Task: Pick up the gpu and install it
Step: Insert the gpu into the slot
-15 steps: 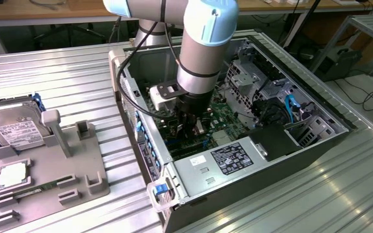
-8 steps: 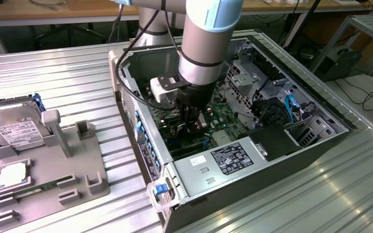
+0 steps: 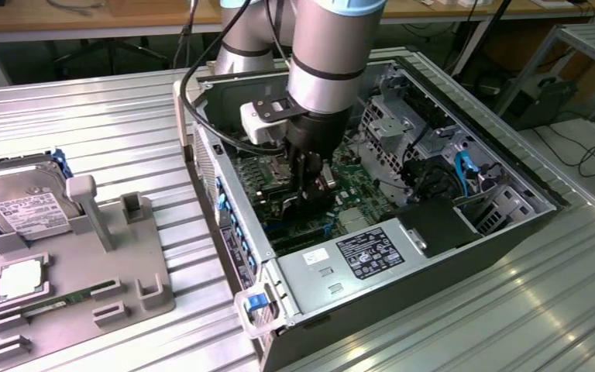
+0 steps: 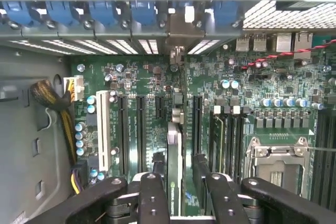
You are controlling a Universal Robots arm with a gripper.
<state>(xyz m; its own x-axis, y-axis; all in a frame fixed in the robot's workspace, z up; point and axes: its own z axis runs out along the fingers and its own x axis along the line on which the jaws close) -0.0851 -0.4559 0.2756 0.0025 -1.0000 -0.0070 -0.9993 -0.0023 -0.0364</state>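
An open computer case (image 3: 504, 194) lies on the ribbed metal counter (image 3: 101, 108), its green motherboard (image 4: 294, 85) exposed, with a silver power supply (image 3: 355, 263) at the near end. Toward the exterior view's left, a grey fixture (image 3: 122, 267) holds a silver hard drive (image 3: 18, 201) and a slim memory stick (image 3: 65, 302).

A ribbed metal tabletop (image 3: 91, 116) is carrying an open computer case (image 3: 401, 271) beneath the pincer (image 3: 313, 190), with a grey parts holder (image 3: 80, 271) lying well apart.
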